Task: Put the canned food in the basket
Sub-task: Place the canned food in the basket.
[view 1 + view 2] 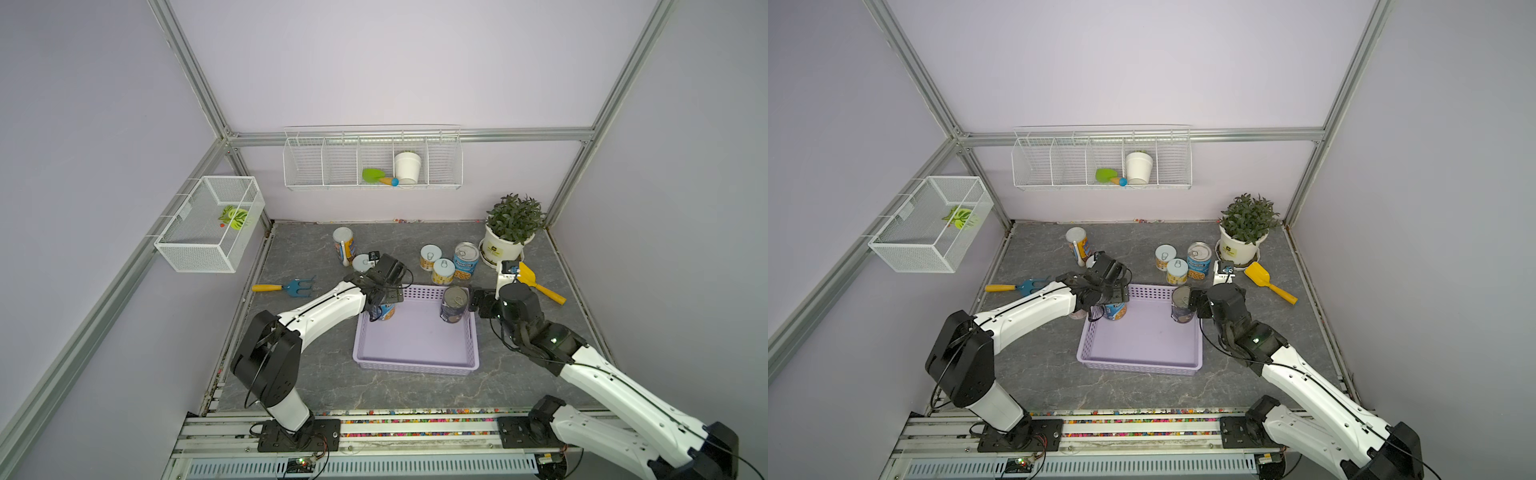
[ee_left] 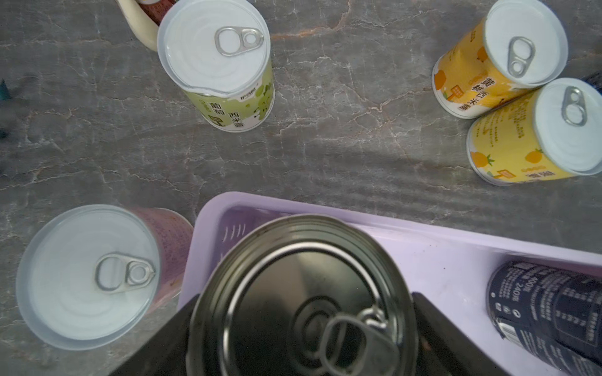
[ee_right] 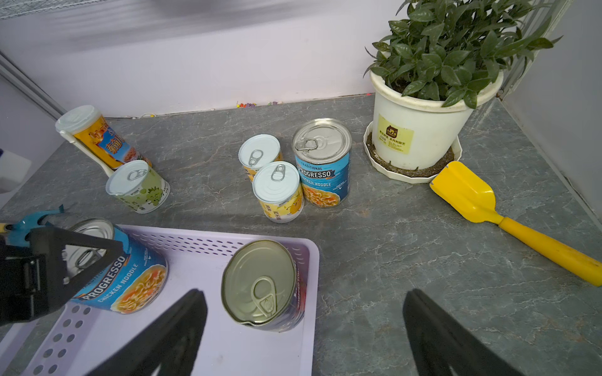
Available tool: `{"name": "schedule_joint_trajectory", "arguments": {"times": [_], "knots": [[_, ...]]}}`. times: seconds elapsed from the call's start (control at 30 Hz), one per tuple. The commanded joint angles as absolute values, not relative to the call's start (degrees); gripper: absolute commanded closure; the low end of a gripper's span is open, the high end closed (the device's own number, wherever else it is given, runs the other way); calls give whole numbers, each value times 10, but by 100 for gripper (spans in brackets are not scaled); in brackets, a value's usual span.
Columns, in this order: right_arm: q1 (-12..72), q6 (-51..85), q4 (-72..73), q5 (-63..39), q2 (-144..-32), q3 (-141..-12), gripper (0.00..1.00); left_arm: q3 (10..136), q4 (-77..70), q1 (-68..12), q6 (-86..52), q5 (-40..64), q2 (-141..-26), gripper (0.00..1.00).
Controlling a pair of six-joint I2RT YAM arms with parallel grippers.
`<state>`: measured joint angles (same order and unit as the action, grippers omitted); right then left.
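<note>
The lavender basket [image 1: 415,365] lies mid-table. My left gripper [image 2: 303,325] is shut on a blue-labelled can [image 1: 386,311], held upright in the basket's far left corner. A dark can [image 3: 264,286] stands in the far right corner. Just to the right of it my right gripper [image 3: 303,309] is open, with nothing held. On the table beyond the basket are two yellow cans [image 1: 430,257] [image 1: 443,271], a blue can [image 1: 466,259], a green-labelled can [image 1: 363,262] and a tall orange can [image 1: 343,244]. A pink can [image 2: 88,276] stands against the basket's left wall.
A potted plant [image 1: 513,232] fills the far right corner, with a yellow shovel [image 1: 540,282] in front of it. A blue hand rake [image 1: 286,287] lies left of the basket. White wire baskets [image 1: 208,224] [image 1: 372,160] hang on the walls.
</note>
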<state>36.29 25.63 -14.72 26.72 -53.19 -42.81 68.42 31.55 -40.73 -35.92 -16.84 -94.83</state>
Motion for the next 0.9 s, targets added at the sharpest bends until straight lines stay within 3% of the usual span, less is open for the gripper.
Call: {"name": "schedule_joint_trajectory", "arguments": {"times": [0.0,0.13,0.3,0.63,0.87], "knots": [[360,252,-135,264,-534,-428,2,681,263,-407,-365,-197,-943,26],[360,252,-133,265,-537,-428,1,678,265,-407,-373,-206,-943,9],[359,253,-136,272,-549,-434,2,671,260,-407,-373,-201,-934,1],[345,264,-146,268,-612,-480,2,673,258,-407,-342,-172,-879,0],[338,267,-164,277,-676,-548,2,579,272,-347,-331,-166,-698,0]]}}
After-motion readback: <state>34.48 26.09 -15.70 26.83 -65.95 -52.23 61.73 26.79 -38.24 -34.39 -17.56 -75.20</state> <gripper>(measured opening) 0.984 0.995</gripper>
